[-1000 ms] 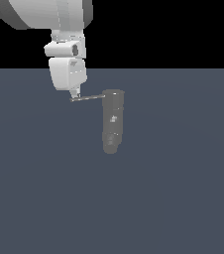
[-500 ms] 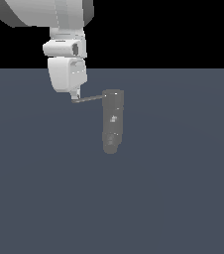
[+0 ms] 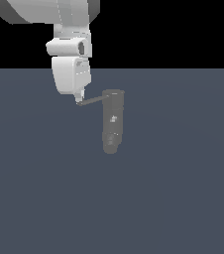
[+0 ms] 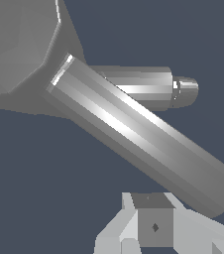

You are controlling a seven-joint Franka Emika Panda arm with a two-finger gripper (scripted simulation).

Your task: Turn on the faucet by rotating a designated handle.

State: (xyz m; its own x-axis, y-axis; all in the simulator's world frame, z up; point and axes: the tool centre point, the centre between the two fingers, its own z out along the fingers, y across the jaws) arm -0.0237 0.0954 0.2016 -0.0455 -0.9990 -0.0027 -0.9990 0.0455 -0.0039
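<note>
The faucet is a small dark grey upright cylinder near the middle of the exterior view. Its handle, a thin dark rod, sticks out from the top toward the exterior view's left. My white gripper hangs from above with its narrow tip touching the rod's free end. The fingers look closed together with nothing held between them. In the wrist view the handle runs as a thick shiny bar from the faucet body, with my gripper just beside the bar's free end.
The faucet stands on a flat dark blue-grey floor that fills the lower part of the exterior view. Above the floor the background is black. No other objects show.
My gripper has shifted slightly toward the exterior view's right and a little down. The handle's free end has moved with it, so the rod slants a bit more.
</note>
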